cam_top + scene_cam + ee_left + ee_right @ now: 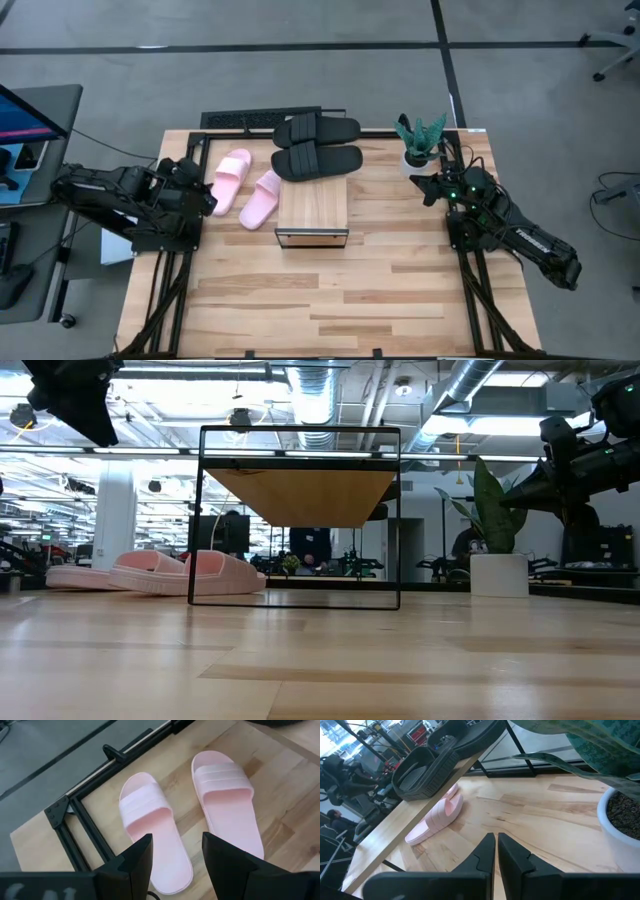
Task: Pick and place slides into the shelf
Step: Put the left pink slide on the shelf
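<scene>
Already black pair (317,146) sat atop shelf (313,212); left hand (176,862) hovered open, empty, over pink slides (187,825). Next likely: descend, pinch strap.

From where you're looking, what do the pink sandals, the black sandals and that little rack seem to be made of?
The pink slides look like soft moulded foam or rubber: matte, seamless, with ridged straps. The black slides, sitting on the shelf top, look like the same material, matte with ribbed soles; I can't tell foam from rubber. The shelf has a light top with visible wood grain and a thin dark frame, probably painted metal.
</scene>
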